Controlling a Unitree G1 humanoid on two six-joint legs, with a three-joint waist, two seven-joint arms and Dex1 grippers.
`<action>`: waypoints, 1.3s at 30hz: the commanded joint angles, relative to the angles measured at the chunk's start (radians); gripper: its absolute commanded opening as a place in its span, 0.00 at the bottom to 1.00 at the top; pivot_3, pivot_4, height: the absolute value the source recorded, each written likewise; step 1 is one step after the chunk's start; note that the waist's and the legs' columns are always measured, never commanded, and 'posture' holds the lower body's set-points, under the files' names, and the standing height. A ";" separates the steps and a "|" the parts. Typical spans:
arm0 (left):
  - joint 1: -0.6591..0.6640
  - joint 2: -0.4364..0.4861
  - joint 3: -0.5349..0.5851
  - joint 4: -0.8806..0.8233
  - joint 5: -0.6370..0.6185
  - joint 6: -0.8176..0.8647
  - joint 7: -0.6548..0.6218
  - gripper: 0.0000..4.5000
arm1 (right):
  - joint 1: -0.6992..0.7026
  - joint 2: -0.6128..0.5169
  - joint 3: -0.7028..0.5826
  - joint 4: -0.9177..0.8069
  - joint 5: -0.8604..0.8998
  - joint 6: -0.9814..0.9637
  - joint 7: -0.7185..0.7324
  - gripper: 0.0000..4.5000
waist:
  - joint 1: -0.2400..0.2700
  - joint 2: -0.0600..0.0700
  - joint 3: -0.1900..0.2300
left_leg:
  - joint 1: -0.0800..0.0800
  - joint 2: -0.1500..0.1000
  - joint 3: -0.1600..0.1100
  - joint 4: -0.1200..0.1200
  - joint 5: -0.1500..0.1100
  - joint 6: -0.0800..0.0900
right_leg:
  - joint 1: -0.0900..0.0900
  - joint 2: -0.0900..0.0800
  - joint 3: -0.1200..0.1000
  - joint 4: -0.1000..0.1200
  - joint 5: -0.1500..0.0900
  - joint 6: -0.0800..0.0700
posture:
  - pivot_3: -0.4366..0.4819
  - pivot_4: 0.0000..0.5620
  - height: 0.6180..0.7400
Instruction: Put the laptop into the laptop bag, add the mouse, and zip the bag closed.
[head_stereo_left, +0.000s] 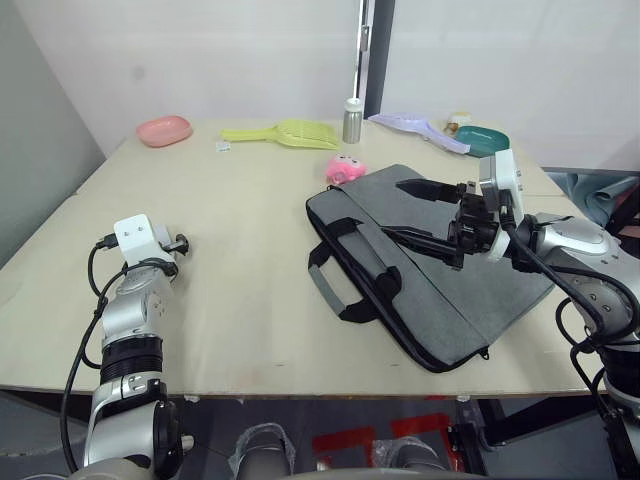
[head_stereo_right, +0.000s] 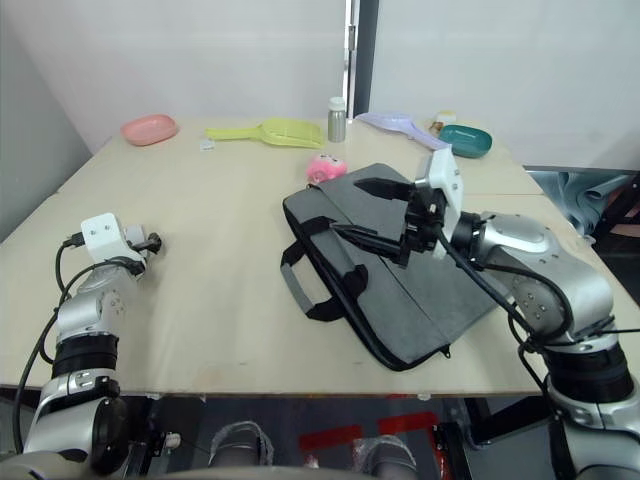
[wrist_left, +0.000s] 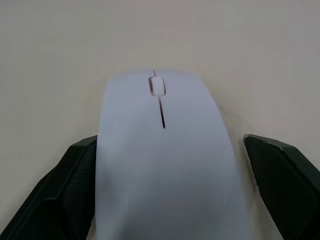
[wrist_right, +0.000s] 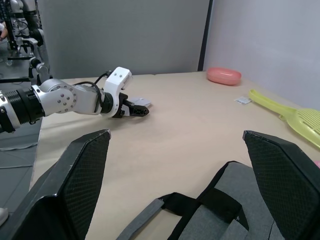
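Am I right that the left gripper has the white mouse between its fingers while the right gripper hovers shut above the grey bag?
Not quite: the right gripper is open, its fingers spread wide in the right wrist view. The left gripper does have the mouse between its fingers, and the right one is above the bag.

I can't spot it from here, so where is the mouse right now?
The white mouse lies on the table between the left gripper's open fingers, on the robot's left, well apart from the laptop bag.

Matt grey woven cloth laptop bag (head_stereo_left: 470, 280); smooth white plastic mouse (wrist_left: 165, 165); cross-hatched black jaws.
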 joint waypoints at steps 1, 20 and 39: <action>-0.017 -0.001 0.000 0.002 0.018 -0.013 0.028 1.00 | 0.000 -0.015 -0.039 -0.039 0.014 -0.002 -0.007 0.99 | 0.000 0.000 0.000 | 0.000 0.000 0.000 0.000 0.000 0.000 | 0.000 0.000 0.000 0.000 0.000 0.000 | 0.48 0.27 1.00; 0.007 0.302 -0.110 -0.169 -0.140 0.079 -0.620 0.64 | 0.040 0.031 0.093 -0.077 -0.152 -0.027 -0.145 1.00 | 0.000 0.000 0.001 | -0.001 0.001 0.001 -0.006 0.002 -0.006 | -0.003 0.001 -0.001 -0.004 0.000 0.000 | 0.48 0.27 1.00; 0.066 0.504 -0.358 -0.422 -0.211 0.131 -1.177 0.64 | 0.057 0.171 0.513 0.116 -0.752 -0.005 -0.332 1.00 | -0.006 0.001 0.002 | -0.001 0.000 0.007 -0.014 0.004 -0.011 | -0.008 0.001 0.003 -0.005 -0.001 0.001 | 0.48 0.27 1.00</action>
